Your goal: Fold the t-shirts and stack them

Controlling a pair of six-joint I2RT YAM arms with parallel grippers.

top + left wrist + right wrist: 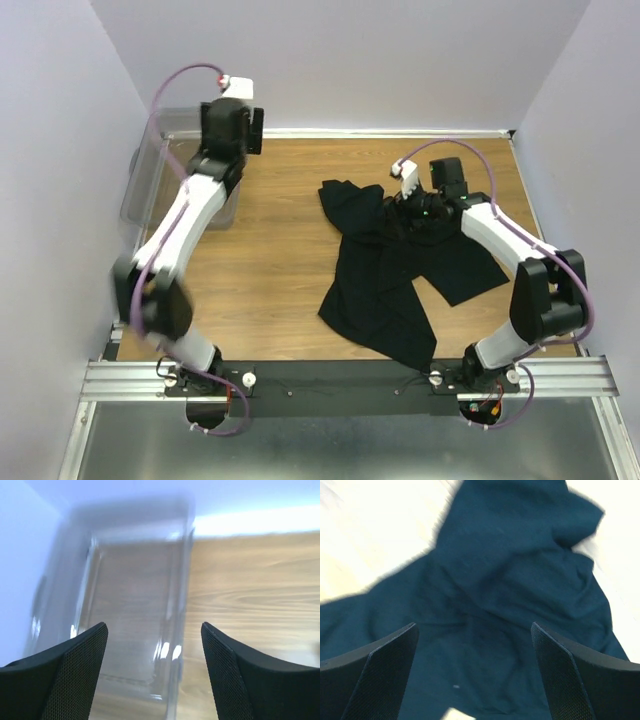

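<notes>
The black t-shirts (385, 290) lie crumpled in 1 heap right of centre on the wooden surface (270, 260). The right jaws hang wide above it, holding nothing. The left jaws stand wide and empty over the clear bin (135, 600).

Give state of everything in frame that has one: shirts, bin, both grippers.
t-shirts: unfolded, crumpled in one black heap on the table; count unclear.
clear bin: upright at the far left corner, no shirt visible inside.
left gripper: open, empty, over the bin.
right gripper: open, above the heap, gripping nothing.
</notes>
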